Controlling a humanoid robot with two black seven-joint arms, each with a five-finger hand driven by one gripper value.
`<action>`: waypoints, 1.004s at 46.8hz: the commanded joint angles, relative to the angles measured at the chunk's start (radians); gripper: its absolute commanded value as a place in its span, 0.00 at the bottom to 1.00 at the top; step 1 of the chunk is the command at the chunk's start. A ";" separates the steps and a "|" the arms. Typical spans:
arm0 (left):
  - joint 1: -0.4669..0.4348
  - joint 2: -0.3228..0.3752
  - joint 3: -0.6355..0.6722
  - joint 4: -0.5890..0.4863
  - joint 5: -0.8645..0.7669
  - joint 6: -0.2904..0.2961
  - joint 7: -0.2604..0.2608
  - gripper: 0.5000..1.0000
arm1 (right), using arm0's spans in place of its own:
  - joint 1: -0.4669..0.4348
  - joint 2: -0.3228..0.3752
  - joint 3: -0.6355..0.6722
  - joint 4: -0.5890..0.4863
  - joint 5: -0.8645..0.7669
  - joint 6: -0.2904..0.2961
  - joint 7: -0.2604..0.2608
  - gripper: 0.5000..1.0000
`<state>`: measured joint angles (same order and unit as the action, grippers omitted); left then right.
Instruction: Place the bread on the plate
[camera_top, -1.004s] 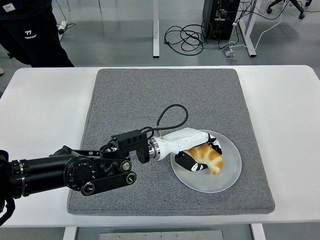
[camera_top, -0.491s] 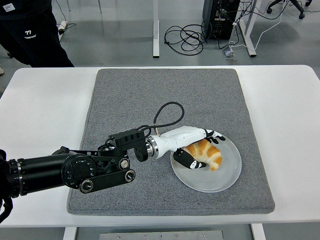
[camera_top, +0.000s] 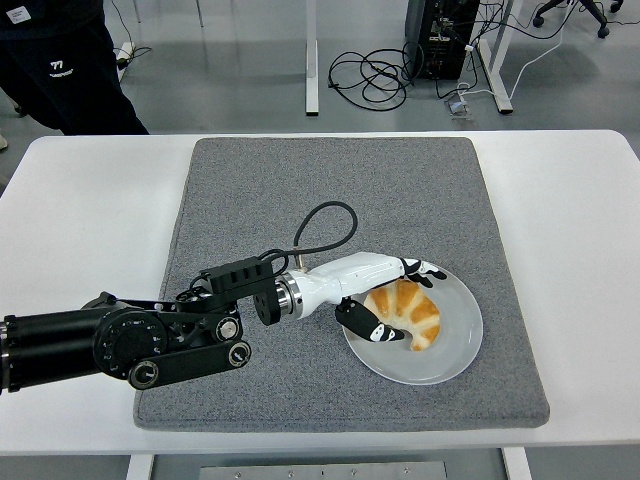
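Bread (camera_top: 408, 311) sits on plate (camera_top: 455, 352), just right of the left hand (camera_top: 388, 299). Fingers spread loosely either side of it, thumb below, gripping nothing I can confirm.

Worktop (camera_top: 90, 200): plain white. Mat (camera_top: 330, 190): speckled grey, heathered weave. Plate (camera_top: 455, 355): pale grey-white, glossy. Bread (camera_top: 408, 310): golden orange-brown with lighter cream bands across its ridges. Left arm (camera_top: 110, 345): matte black, silver ring at the wrist. Left hand (camera_top: 385, 300): white shell, fingers (camera_top: 425, 270) black with white markings. Cable (camera_top: 325, 225) looping above the wrist: black. Person's clothing (camera_top: 60, 60) at top left: black with small white print.
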<state>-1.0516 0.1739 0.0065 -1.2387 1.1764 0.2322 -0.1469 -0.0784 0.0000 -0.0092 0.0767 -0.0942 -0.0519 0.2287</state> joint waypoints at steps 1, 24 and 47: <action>-0.001 0.019 -0.019 -0.005 -0.001 -0.001 0.000 0.64 | 0.000 0.000 0.000 0.000 0.001 0.000 0.000 1.00; 0.018 0.035 -0.118 0.012 -0.268 -0.001 -0.005 0.73 | 0.000 0.000 0.000 0.000 0.001 0.000 0.000 1.00; 0.064 0.035 -0.325 0.188 -0.510 -0.004 -0.019 0.91 | 0.000 0.000 0.000 0.002 -0.001 0.000 -0.002 1.00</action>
<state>-1.0025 0.2102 -0.2870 -1.0690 0.6983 0.2317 -0.1653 -0.0782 0.0000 -0.0095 0.0775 -0.0937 -0.0522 0.2285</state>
